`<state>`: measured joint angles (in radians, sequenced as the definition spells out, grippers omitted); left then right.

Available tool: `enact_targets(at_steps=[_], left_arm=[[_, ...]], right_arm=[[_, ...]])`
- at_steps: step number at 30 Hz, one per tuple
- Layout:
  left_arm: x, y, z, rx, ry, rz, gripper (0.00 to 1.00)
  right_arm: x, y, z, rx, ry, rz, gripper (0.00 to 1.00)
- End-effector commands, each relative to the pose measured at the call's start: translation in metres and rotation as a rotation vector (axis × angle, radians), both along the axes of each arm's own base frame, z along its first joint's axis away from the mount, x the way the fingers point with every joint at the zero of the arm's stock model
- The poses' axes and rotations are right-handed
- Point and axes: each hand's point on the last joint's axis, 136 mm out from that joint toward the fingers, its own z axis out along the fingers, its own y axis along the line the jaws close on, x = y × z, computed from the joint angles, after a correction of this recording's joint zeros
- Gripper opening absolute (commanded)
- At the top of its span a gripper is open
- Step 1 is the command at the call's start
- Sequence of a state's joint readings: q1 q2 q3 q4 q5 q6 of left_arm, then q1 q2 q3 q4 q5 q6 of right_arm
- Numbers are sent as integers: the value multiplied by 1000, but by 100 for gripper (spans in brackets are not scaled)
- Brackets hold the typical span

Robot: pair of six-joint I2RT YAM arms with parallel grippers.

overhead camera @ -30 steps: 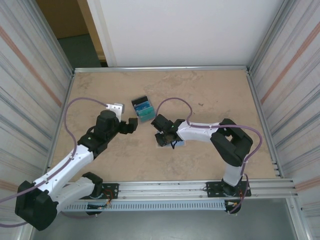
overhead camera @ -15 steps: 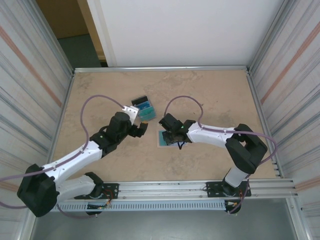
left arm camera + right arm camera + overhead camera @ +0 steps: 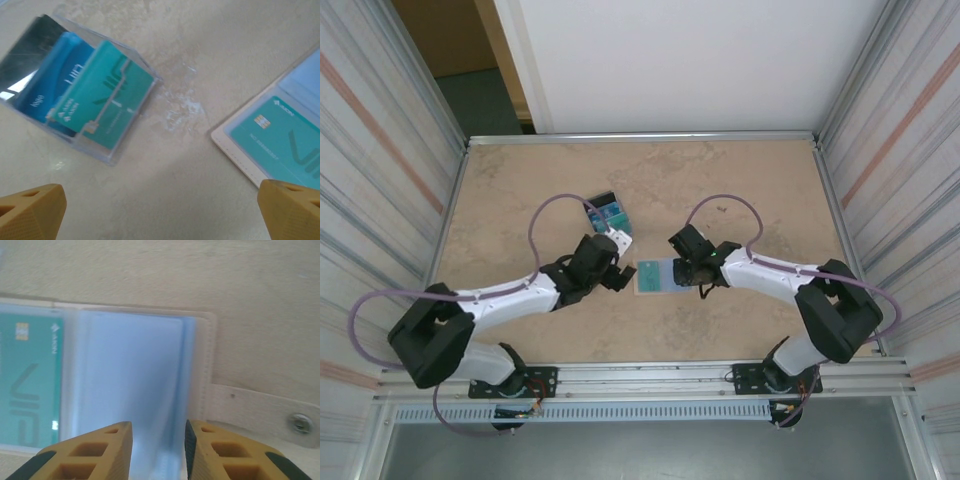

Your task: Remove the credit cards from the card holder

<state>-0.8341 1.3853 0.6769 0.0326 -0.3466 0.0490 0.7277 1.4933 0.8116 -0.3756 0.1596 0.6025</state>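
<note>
The card holder (image 3: pixel 655 276) lies open toward the counter's (image 3: pixel 740 190) near edge; our right hand (image 3: pixel 157 440), narrowly parted and empty, sits over its bare sleeve (image 3: pixel 130 380), likely so our wide-open left hand (image 3: pixel 160 210) can reach the teal card (image 3: pixel 280 140)

Left claw (image 3: pixel 160 212) sits low over the desk, jaws spread wide. Right claw (image 3: pixel 157 445) sits low, jaws narrowly parted.

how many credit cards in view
4: a black card, a blue card and a teal card fanned together; another teal card in the open card holder. More may be hidden.
</note>
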Motion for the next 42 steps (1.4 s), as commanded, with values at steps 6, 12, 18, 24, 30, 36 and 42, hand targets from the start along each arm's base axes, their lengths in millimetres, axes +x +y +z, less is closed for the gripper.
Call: enact_targets(at_steps=[6, 12, 18, 24, 30, 36, 42], left_arm=[[11, -27, -14, 27, 5, -27, 99], [15, -34, -31, 46, 42, -32, 99], [14, -40, -36, 32, 61, -47, 99], [14, -41, -38, 30, 71, -48, 99], [10, -36, -51, 64, 93, -41, 99], [6, -27, -63, 103, 113, -29, 99], [2, -20, -71, 121, 130, -16, 99]], right_arm=[[2, -14, 25, 117, -10, -97, 39], [2, 3, 48, 255, -11, -56, 43], [1, 21, 55, 346, 34, -21, 43], [3, 33, 48, 388, 84, -4, 41], [3, 51, 41, 450, 137, 23, 39], [4, 60, 28, 473, 193, 20, 33], [3, 65, 15, 540, 250, 10, 28]])
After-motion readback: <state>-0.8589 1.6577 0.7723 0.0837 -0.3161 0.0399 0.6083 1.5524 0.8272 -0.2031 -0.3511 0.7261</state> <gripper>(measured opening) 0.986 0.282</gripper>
